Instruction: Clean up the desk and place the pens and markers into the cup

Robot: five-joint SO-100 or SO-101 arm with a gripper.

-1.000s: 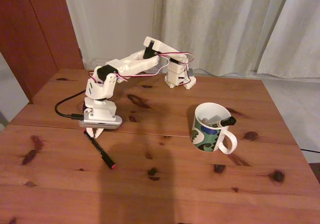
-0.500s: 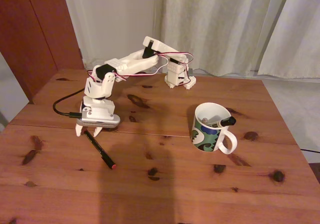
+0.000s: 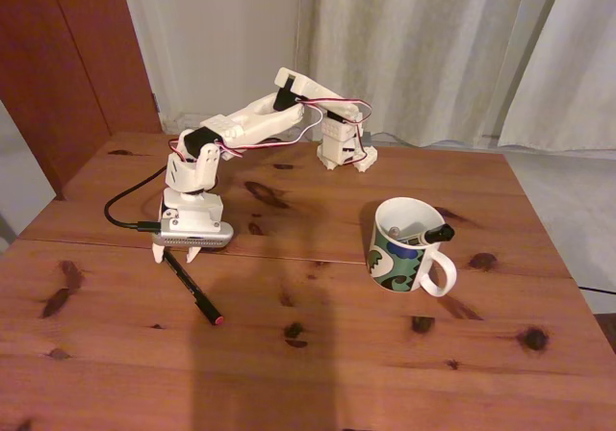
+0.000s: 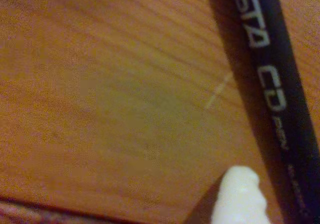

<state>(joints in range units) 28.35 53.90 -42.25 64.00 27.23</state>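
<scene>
Black pen [image 3: 191, 285] lying on desk [image 3: 318, 354] | gripper [image 3: 178, 255] straddling its upper end, jaws sitting apart | cup [image 3: 402, 249] holding a marker [image 3: 428, 234]

White plastic arm [image 3: 245, 123] – black servo blocks at joints, red-and-white wires looped along it, black cable off wrist – ribbed white fingertip [image 4: 239, 196].

The desk [image 3: 318, 354] is showing reddish-brown wood with dark knots. The cup [image 3: 404, 253] is wearing a green, blue and dark pattern on white. The black pen [image 3: 192, 289] is ending in red, bearing pale lettering.
</scene>
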